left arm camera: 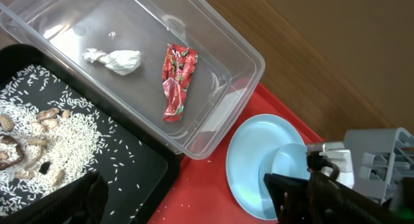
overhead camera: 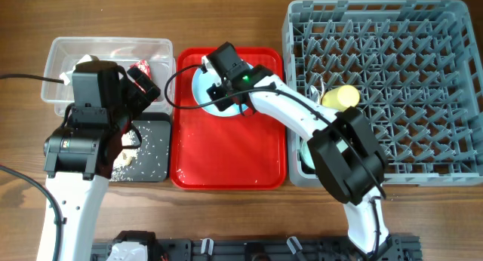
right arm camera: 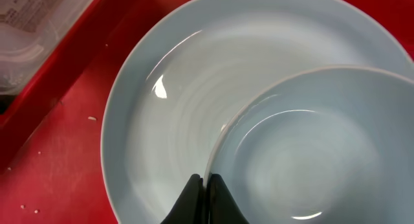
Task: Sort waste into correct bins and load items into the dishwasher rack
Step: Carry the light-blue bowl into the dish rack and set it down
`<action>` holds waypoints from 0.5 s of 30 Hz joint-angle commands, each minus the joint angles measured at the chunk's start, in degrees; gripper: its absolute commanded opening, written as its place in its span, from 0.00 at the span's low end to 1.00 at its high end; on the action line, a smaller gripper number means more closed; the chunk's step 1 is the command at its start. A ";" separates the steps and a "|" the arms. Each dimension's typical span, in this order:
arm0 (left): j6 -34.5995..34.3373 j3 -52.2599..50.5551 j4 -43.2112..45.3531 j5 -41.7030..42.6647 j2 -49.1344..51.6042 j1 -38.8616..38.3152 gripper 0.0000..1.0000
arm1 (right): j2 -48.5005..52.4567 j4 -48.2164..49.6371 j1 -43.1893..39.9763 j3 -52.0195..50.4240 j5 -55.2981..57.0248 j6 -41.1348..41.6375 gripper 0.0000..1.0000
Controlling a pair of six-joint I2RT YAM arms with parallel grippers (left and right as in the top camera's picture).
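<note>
Right tool (right arm camera: 206, 185) is pinched shut on the near rim of the pale blue-white bowl (right arm camera: 310, 153), one finger inside the wall and one outside, the thin edge caught between the black tips. That bowl is round, smooth and glossy, with a faint white lip and soft highlights in its hollow. It sits upright, mouth up, on the light blue plate (right arm camera: 174, 107), off-centre toward one side of it. The plate lies flat at the far end of the red serving tray (right arm camera: 58, 153), next to the clear tub (left arm camera: 259, 59). Left tool (overhead camera: 142, 81) hangs spread wide over the tub and the black tray (left arm camera: 149, 179), gripping nothing. Inside the tub the red wrapper (left arm camera: 176, 81) lies flat and crinkled, its long axis running across the tub's width, beside the tissue wad (left arm camera: 116, 60). Rice scraps (left arm camera: 58, 140) litter the black tray.
</note>
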 commanded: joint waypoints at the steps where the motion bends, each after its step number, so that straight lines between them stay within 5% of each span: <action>1: 0.68 0.85 0.15 0.26 0.00 0.20 1.00 | -9.27 0.35 -1.05 3.50 -2.93 0.07 0.04; 4: 0.68 0.85 0.15 0.26 0.00 0.20 1.00 | -18.36 -0.50 -4.52 3.48 -5.05 2.71 0.04; 6: 0.68 0.85 0.15 0.26 0.00 0.20 1.00 | -26.47 -3.23 -15.43 3.48 -23.80 4.96 0.04; 15: 0.68 0.85 0.15 0.26 0.00 0.20 1.00 | -23.71 -2.56 -39.54 -1.64 -63.60 10.84 0.04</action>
